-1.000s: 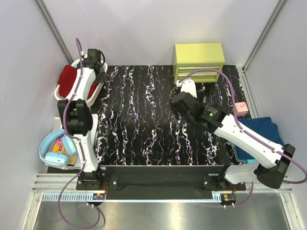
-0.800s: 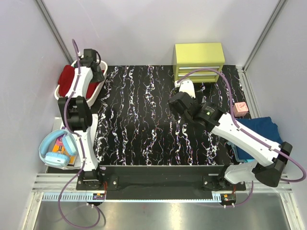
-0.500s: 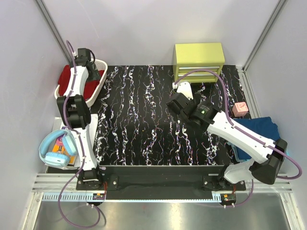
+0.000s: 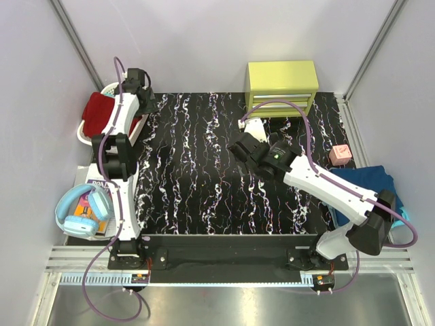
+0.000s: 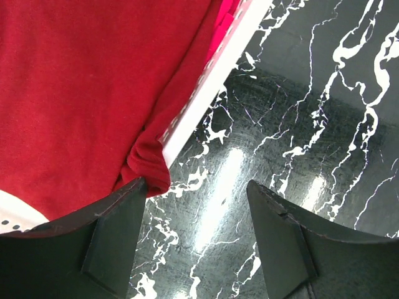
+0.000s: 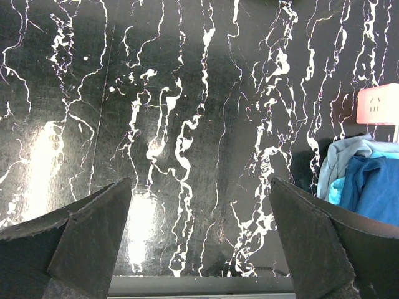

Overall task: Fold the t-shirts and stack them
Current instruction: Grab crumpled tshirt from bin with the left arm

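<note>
Dk red tee (image 5: 81, 93) in wht basket (image 5: 212, 78)

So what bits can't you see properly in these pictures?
- Dark red t-shirt: the left arm covers part in the top view; picture edges cut it in the left wrist view.
- Shirt pile: the right arm crosses it in the top view; the right wrist view's edge cuts it, so no counting.
- Pink block: cut by the right wrist view's edge.
- Book under the headphones: top view, words too small.

T-shirt (image 4: 100, 107) in basket (image 4: 84, 130) far left, drawers (image 4: 282, 85) at back, block (image 4: 340, 155) behind shirt pile (image 4: 370, 180) right
</note>
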Controlling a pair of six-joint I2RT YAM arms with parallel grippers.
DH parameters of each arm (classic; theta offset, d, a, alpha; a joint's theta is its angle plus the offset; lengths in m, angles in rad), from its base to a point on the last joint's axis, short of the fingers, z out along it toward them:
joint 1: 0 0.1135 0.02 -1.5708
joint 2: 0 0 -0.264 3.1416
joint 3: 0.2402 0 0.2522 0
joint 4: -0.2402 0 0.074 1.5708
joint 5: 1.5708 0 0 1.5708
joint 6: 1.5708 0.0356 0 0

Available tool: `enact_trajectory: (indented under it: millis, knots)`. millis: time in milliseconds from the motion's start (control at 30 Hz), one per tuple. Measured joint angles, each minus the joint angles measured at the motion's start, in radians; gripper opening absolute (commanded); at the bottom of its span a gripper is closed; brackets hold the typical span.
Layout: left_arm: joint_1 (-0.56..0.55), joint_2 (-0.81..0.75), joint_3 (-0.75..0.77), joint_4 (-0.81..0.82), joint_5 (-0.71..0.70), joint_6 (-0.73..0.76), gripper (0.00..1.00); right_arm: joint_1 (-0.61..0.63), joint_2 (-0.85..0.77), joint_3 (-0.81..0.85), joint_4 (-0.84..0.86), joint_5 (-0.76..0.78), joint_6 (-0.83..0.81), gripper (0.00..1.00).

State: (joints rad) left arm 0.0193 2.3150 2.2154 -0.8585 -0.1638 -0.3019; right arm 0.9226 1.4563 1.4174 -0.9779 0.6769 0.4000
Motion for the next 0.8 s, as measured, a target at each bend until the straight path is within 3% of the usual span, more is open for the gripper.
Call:
enact_trajectory:
  millis: [200, 300, 400, 433, 667, 800]
  knots:
    - [0.013, 0.008, 0.0, 0.0, -0.004, 0.0, 0.69, 0.0, 0.0, 0.003, 0.0, -0.008, 0.0, 1.0]
    - [0.021, 0.013, 0.0, 0.0, -0.005, -0.001, 0.63, 0.0, 0.0, 0.003, 0.0, -0.008, 0.0, 1.0]
    - [0.028, 0.013, 0.0, 0.0, -0.005, 0.0, 0.47, 0.0, 0.0, 0.003, 0.0, -0.008, 0.0, 1.0]
    - [0.029, 0.013, 0.0, 0.0, -0.005, -0.003, 0.35, 0.0, 0.0, 0.003, 0.0, -0.008, 0.0, 1.0]
    - [0.037, 0.013, 0.0, 0.003, -0.016, -0.001, 0.03, 0.0, 0.0, 0.003, 0.0, -0.009, 0.007, 1.0]
    - [0.037, 0.013, 0.0, 0.01, -0.024, -0.003, 0.0, 0.0, 0.0, 0.003, 0.0, -0.01, 0.013, 1.0]
